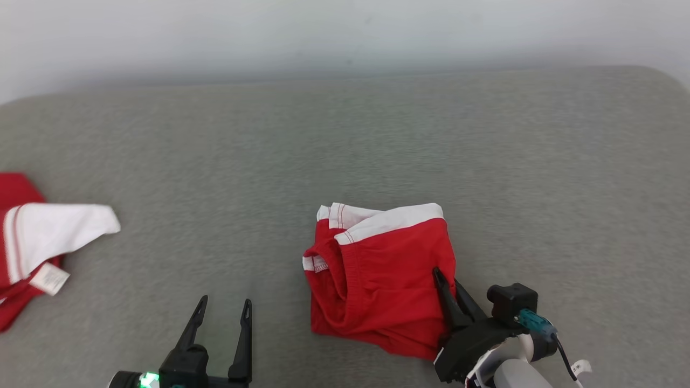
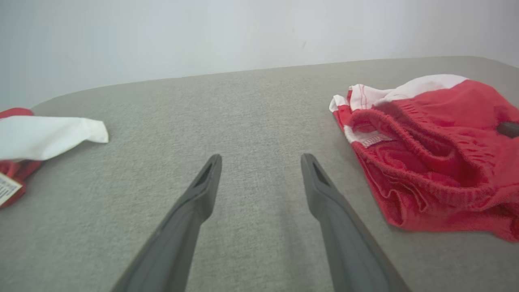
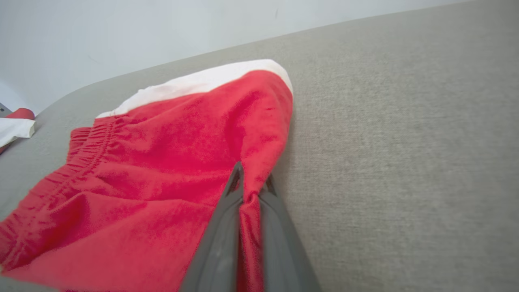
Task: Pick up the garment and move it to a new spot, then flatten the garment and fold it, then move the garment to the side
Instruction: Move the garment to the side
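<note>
place: looks like a bare test station for cloth handling; can't tell if it is a lab or a room in a home
surface: wide grey fabric-covered top, soft weave, rounded far corners
backdrop: plain pale wall directly behind it
items: red garment with a white band mid-surface; second red-and-white garment with a label at the left edge
</note>
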